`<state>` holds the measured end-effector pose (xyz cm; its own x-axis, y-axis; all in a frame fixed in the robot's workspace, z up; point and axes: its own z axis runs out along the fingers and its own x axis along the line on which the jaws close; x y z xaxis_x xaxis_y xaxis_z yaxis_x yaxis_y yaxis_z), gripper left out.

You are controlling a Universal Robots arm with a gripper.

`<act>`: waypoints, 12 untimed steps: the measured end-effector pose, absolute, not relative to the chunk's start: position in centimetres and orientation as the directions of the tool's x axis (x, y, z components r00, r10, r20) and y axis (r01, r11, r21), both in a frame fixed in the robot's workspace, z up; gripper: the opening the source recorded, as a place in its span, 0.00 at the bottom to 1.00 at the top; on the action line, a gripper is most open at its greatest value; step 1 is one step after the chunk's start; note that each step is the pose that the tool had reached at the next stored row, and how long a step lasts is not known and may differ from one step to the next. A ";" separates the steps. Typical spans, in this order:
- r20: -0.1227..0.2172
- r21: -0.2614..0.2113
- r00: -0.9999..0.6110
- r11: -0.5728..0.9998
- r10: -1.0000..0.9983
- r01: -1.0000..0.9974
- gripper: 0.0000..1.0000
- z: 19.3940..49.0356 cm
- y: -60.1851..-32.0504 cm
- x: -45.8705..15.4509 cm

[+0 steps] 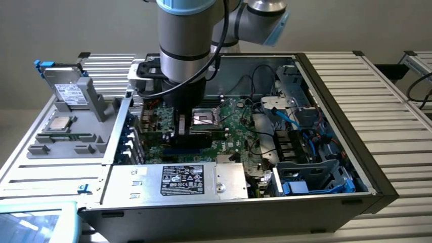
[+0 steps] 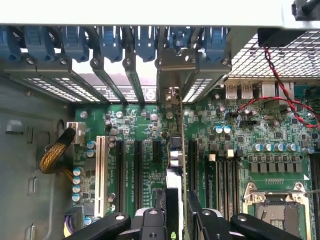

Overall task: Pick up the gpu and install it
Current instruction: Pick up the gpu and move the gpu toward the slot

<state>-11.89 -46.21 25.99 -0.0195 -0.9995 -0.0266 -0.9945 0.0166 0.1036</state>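
The gpu (image 2: 176, 156) stands on edge inside the open computer case (image 1: 337, 126), seen edge-on in the wrist view with its metal bracket (image 2: 172, 70) up against the rear slot openings. My gripper (image 2: 179, 220) is shut on the card's near end, one black finger on each face. The card runs along a black expansion slot of the green motherboard (image 2: 240, 150); I cannot tell whether it is seated. In the exterior view, the gripper (image 1: 182, 120) reaches down into the case on that view's left half, with the dark gpu (image 1: 179, 132) below it.
Black slots (image 2: 120, 170) and a white slot (image 2: 100, 170) lie beside the card. Blue latches (image 2: 75, 40) line the rear wall. The CPU socket (image 2: 280, 205), red-black wires (image 2: 280, 95), a power supply (image 1: 179, 179) and drive cages (image 1: 310, 172) crowd the case. A grey parts tray (image 1: 60, 136) sits outside.
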 end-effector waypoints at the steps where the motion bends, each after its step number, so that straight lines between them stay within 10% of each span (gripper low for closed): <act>1: -0.027 0.104 -0.020 0.017 -0.999 -0.994 0.28 26.0 -46.2 -11.8; 12: -0.027 0.104 -0.020 0.017 -0.999 -0.994 0.28 26.0 -46.2 -11.7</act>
<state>-11.69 -46.20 26.01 -0.0196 -0.9995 -0.0266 -0.9944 0.0167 0.1039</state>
